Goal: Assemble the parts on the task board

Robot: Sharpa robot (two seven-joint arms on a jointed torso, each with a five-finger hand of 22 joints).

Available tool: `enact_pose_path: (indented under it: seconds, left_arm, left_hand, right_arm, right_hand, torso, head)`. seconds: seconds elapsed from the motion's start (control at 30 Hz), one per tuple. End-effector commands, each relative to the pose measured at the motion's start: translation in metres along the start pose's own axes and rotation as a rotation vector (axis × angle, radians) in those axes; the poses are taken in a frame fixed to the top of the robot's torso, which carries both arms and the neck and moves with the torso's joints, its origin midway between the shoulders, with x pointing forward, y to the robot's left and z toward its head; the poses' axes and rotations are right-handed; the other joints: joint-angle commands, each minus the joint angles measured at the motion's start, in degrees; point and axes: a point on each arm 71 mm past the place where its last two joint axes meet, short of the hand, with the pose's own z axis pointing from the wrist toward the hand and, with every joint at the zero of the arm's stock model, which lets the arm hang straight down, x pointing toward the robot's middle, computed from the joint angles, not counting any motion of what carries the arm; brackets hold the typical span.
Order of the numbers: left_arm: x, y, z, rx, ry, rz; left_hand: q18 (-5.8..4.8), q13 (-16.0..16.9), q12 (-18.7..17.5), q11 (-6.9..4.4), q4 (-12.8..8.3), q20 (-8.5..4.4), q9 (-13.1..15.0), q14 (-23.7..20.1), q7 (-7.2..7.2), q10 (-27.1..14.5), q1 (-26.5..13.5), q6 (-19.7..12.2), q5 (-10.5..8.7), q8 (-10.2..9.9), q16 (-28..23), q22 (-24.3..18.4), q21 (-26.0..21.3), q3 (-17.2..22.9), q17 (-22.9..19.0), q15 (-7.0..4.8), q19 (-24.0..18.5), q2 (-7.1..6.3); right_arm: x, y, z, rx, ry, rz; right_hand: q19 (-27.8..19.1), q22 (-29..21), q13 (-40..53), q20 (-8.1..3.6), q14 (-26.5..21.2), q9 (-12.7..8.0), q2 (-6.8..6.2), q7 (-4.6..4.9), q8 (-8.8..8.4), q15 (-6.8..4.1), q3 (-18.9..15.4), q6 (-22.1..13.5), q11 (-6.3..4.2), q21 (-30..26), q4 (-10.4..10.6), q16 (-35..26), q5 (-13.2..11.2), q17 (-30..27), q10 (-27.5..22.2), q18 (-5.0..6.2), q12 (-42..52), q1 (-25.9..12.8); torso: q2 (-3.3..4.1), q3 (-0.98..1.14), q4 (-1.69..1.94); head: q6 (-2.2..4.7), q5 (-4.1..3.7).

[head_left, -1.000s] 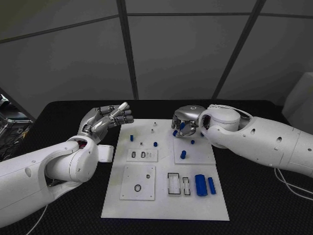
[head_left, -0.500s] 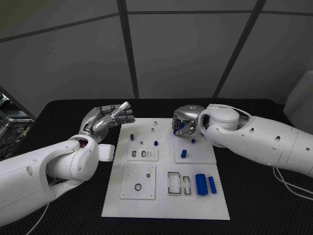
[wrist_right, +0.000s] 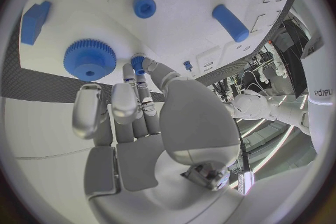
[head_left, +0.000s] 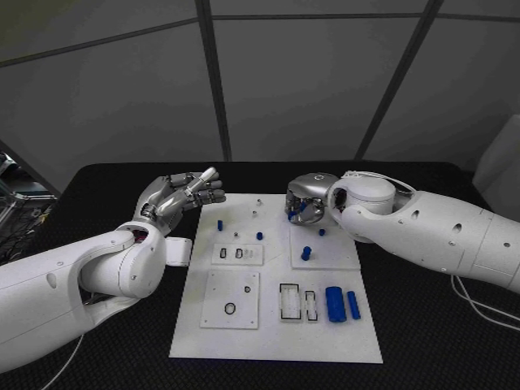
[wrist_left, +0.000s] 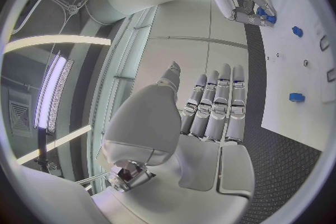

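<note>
The task board [head_left: 278,325] lies flat in the middle of the black table [head_left: 448,341], straight in front of you, its long side running away from the robot. Your right hand [head_left: 305,205] hovers over the board's far right part, palm down, fingers curled downward. In the right wrist view you see a small blue part [wrist_right: 138,63] pinched between the thumb and a fingertip [wrist_right: 128,74], just above the white surface. Close beside it in that view sit a blue gear [wrist_right: 89,59] and a short blue peg [wrist_right: 144,5], with a blue cylinder [wrist_right: 230,22] standing a little farther off.

Your left hand [head_left: 180,197] is raised beside the board's far left corner, off the plate, holding nothing; the left wrist view shows its fingers [wrist_left: 213,106] straight and close together, thumb apart.

Near the board's right edge, nearer the robot, you find two long blue parts [head_left: 341,305] lying side by side next to two rectangular slots [head_left: 296,303]. A single upright blue peg [head_left: 305,254] stands at mid-board, below the right hand. A dark ring [head_left: 228,309] rests on the left square plate.
</note>
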Motion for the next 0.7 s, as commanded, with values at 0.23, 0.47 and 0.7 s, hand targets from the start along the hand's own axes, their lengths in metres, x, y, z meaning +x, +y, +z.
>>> enact_pose_path:
  seconds: [0.23, 0.47, 0.7]
  left_arm:
    - [0.001, 0.000, 0.001, -0.009, 0.012, -0.006]
    - [0.000, 0.000, 0.001, -0.010, 0.009, -0.004]
    - [-0.001, 0.000, 0.001, -0.011, 0.008, -0.004]
  left_hand:
    - [-1.14, -0.08, -0.01, 0.35, -0.53, -0.11, -0.09, 0.10, 0.46, -0.35, 0.36, -0.17, 0.12, -0.16, -0.47, 0.03, 0.34, 0.10, 0.13, 0.22, 0.37, 0.57]
    - [-1.14, -0.08, -0.01, 0.35, -0.53, -0.11, -0.09, 0.10, 0.46, -0.35, 0.36, -0.17, 0.12, -0.16, -0.47, 0.03, 0.34, 0.10, 0.13, 0.22, 0.37, 0.57]
    - [-1.14, -0.08, -0.03, 0.38, -0.60, -0.10, -0.09, 0.07, 0.48, -0.40, 0.43, -0.20, 0.12, -0.17, -0.53, 0.03, 0.34, 0.17, 0.15, 0.24, 0.36, 0.64]
  right_arm:
    - [0.004, 0.002, 0.002, -0.009, 0.029, 0.004]
    - [0.000, 0.004, 0.001, -0.016, -0.027, 0.010]
    - [-0.013, 0.008, -0.007, -0.012, -0.194, 0.011]
  right_hand:
    - [0.46, 0.10, -0.18, -0.01, 2.06, -0.04, -0.63, 0.20, 0.00, -0.26, 0.66, 0.37, 0.17, 0.27, -0.04, 0.60, -0.24, 0.13, 0.34, -1.00, -0.44, 0.03]
    - [1.04, 1.35, -0.17, 0.03, 2.09, 0.08, -0.69, 0.15, 0.18, -0.28, 1.64, 1.16, 0.06, 0.96, -0.05, 1.83, -0.04, 1.31, 1.14, -1.20, -0.40, 0.28]
    - [2.30, 3.63, -0.10, -0.09, 2.12, 0.14, -0.80, 0.02, 0.22, -0.42, 3.07, 1.87, -0.14, 2.21, -0.09, 3.31, -2.14, 2.51, 2.03, -1.62, -0.49, 0.63]
  torso:
    - [0.11, -0.01, -0.11]
    - [0.13, 0.01, -0.11]
    - [0.14, 0.01, 0.00]
  head:
    - [0.21, -0.07]
    - [0.19, -0.06]
    - [0.50, 0.02]
